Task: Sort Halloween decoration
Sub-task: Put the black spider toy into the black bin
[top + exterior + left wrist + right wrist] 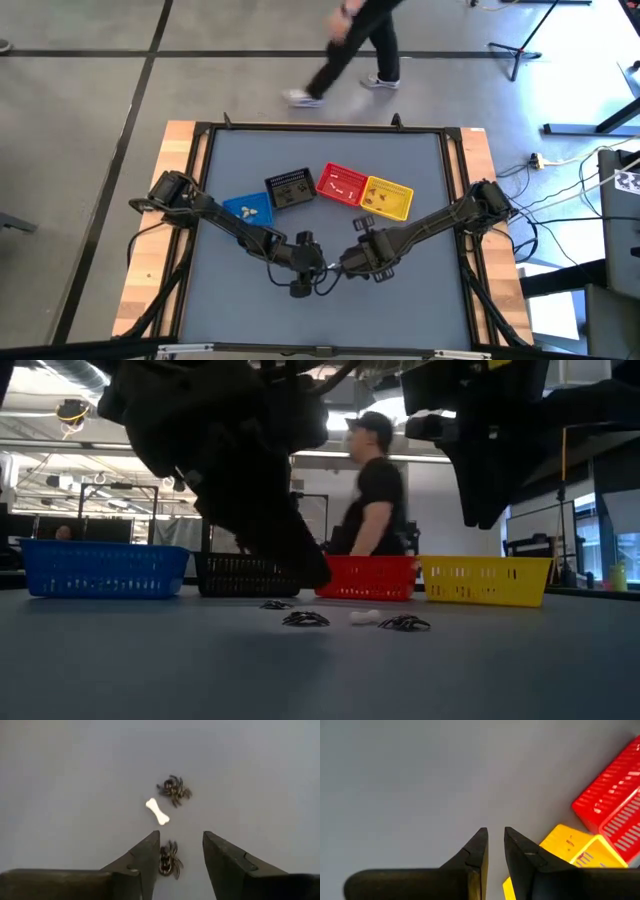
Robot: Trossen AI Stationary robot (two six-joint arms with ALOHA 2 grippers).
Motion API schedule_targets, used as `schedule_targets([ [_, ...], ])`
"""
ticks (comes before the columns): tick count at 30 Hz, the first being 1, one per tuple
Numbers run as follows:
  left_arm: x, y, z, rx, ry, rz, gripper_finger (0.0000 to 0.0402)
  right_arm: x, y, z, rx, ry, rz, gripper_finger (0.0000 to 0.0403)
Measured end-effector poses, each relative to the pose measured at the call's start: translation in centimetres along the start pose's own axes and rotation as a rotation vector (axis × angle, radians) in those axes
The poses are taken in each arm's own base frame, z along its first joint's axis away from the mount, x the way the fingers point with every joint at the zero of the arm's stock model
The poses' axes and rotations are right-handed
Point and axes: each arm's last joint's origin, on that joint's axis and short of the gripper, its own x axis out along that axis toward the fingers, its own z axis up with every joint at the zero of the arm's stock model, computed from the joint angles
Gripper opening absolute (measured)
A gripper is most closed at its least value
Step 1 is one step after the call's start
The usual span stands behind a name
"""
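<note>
Your left tool [181,851] hangs over the lower middle of the bench [400,310], fingers part open with nothing clamped. In the left wrist view a black spider [169,860] lies on the grey surface between them, hard against one finger and partly hidden by it. Above it in that frame lies a small white bone [157,811], its long axis running from upper left to lower right. A second black spider [174,789] sits just beyond the bone, legs splayed all round, so no facing can be read.

From the low view you see the trinkets as dark tangles and one pale speck in front of the baskets.

Your right tool [496,840] hovers just right of the left one, fingers narrow and empty. The yellow basket [575,851] and red basket [612,800] are cut off at that frame's right edge.
</note>
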Motion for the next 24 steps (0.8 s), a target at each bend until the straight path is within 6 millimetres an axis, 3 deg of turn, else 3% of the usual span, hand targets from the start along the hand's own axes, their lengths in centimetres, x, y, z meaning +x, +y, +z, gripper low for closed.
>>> schedule_targets([
  [11, 1.4, 0.3, -1.3, -0.013, 0.044, 0.036, 0.021, 0.0, 0.0, 0.3, 0.008, -0.029, 0.001, 0.006],
  [19, 1.9, 0.4, -1.7, -0.002, 0.046, 0.08, 0.02, 0.0, 0.0, 0.3, 0.009, -0.033, 0.001, 0.006],
  [24, 1.9, 0.3, -1.8, 0.004, 0.052, 0.087, 0.0166, 0.0, 0.0, 0.3, 0.008, -0.032, 0.001, 0.006],
])
